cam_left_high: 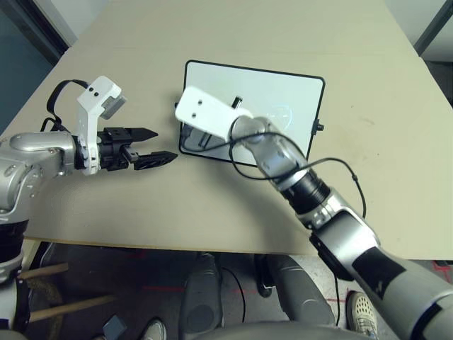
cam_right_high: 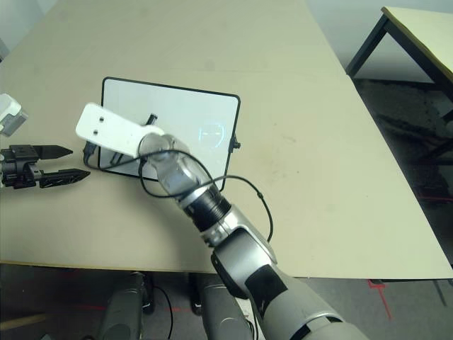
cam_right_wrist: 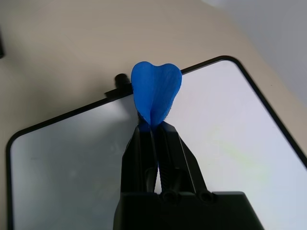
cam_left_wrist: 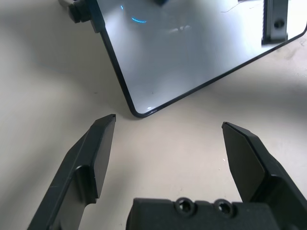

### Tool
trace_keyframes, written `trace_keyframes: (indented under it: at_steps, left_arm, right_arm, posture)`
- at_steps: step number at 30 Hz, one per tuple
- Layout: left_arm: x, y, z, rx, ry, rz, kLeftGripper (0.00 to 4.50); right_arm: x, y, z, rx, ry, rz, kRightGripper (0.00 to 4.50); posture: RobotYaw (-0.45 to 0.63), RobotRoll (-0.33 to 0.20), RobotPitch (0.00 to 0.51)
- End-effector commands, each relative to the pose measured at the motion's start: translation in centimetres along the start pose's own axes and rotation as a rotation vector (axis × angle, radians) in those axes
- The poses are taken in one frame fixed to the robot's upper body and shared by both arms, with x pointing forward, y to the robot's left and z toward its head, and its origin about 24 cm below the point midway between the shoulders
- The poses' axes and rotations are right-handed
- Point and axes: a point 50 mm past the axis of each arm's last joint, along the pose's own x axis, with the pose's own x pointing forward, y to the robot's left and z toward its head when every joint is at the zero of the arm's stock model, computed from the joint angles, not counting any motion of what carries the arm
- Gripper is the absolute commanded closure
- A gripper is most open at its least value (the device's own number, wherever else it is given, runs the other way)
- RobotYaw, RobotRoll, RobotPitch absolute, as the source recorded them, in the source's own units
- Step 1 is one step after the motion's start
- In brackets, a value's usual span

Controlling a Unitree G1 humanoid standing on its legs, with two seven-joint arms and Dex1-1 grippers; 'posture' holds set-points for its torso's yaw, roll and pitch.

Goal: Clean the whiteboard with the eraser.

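Note:
The whiteboard (cam_left_high: pixel 283 88) lies flat in the middle of the tan table, white with a thin black frame and a small knob (cam_left_high: pixel 317 127) on its right short side. My right gripper (cam_right_wrist: pixel 154 125) hovers over the board's left part, shut on the blue eraser (cam_right_wrist: pixel 156 91), which is squeezed into a folded heart shape past the fingertips. From the head views the white wrist housing (cam_left_high: pixel 205 113) covers that gripper and the eraser. My left gripper (cam_left_high: pixel 152 145) is open and holds nothing, low over the table just left of the board's near-left corner (cam_left_wrist: pixel 139 112).
A black cable (cam_left_high: pixel 340 166) loops from my right forearm over the table, right of the board. The table's front edge (cam_left_high: pixel 177 249) runs close to my body. A second table (cam_right_high: pixel 417 28) stands off to the far right.

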Motion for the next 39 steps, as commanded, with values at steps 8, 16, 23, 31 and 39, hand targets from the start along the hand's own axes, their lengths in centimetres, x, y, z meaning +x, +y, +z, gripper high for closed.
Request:
trace_keyframes:
  at_steps: [8,16,23,31,39]
  left_arm:
    - [0.5,0.2,0.0,0.006,-0.027,0.014,0.0]
    - [0.6,1.9,1.6,0.046,-0.192,0.154,0.0]
    - [-0.2,5.1,3.2,0.061,-0.533,0.459,0.0]
    - [-2.1,8.1,0.7,-0.004,-0.699,0.789,0.0]
    - [-0.5,8.9,-4.0,-0.092,-0.612,0.838,0.0]
  right_arm:
    - [-3.2,-2.9,-3.1,0.069,0.1,-0.097,4.5]
    - [-7.7,-5.0,-0.4,0.18,-0.027,-0.165,4.5]
    - [-13.0,-14.0,-0.4,0.218,-0.085,-0.603,4.5]
    - [-18.4,-15.7,-11.0,0.45,0.359,-0.773,4.5]
    - [-18.6,-10.5,-14.3,0.768,0.589,-0.56,4.5]
  posture:
    - [-0.05,0.0,0.195]
    - [-0.06,0.0,0.172]
    - [-0.07,0.0,0.146]
    - [-0.06,0.0,0.127]
    - [-0.06,0.0,0.113]
